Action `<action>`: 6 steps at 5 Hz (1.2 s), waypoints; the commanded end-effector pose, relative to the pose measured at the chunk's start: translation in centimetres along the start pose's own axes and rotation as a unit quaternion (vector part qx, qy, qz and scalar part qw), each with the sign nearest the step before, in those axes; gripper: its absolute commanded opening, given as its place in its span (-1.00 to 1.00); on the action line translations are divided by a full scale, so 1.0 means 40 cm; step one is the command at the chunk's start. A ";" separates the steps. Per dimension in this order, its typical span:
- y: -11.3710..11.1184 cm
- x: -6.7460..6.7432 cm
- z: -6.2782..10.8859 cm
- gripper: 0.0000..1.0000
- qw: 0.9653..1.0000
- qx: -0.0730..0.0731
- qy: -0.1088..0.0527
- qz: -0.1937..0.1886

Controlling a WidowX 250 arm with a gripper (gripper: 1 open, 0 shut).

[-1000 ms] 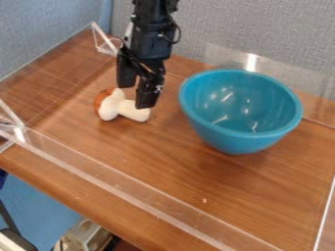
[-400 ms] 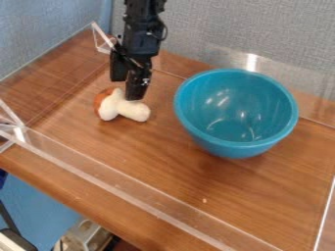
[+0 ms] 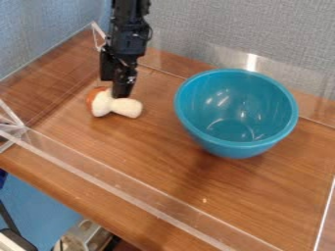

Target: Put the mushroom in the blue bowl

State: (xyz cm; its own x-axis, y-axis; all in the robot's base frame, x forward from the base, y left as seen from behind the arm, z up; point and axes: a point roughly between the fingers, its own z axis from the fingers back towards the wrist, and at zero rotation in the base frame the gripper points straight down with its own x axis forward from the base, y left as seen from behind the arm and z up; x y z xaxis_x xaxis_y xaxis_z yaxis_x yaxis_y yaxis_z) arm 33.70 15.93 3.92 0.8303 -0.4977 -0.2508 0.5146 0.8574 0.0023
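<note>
The mushroom (image 3: 113, 106) lies on its side on the wooden table, cream stem toward the right and orange-red cap (image 3: 93, 98) at the left. My gripper (image 3: 118, 86) hangs nearly straight down right above and slightly behind it, fingers open, nothing between them; the fingertips sit close over the cap end. The blue bowl (image 3: 237, 111) stands upright to the right, holding nothing, well apart from the gripper.
Clear acrylic walls (image 3: 157, 196) fence the wooden tabletop (image 3: 144, 157) on all sides, with a low front wall and taller panels at the back. A grey fabric backdrop rises behind.
The gripper has moved left and a little farther back, from beside the stem to over the cap end. The mushroom has shifted slightly to the left. The bowl has shifted slightly left and toward the front.
</note>
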 end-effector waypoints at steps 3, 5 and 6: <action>-0.009 -0.052 0.005 -1.00 1.000 0.021 -0.016 0.016; -0.060 -0.066 0.071 -1.00 0.999 0.020 -0.021 0.031; -0.056 -0.080 0.119 -1.00 0.998 0.016 -0.022 0.054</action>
State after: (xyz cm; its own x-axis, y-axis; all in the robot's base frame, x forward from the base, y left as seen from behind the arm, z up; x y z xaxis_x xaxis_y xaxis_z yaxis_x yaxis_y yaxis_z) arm 29.98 14.56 5.95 0.8643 -0.4204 -0.2762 0.4318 0.9017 -0.0210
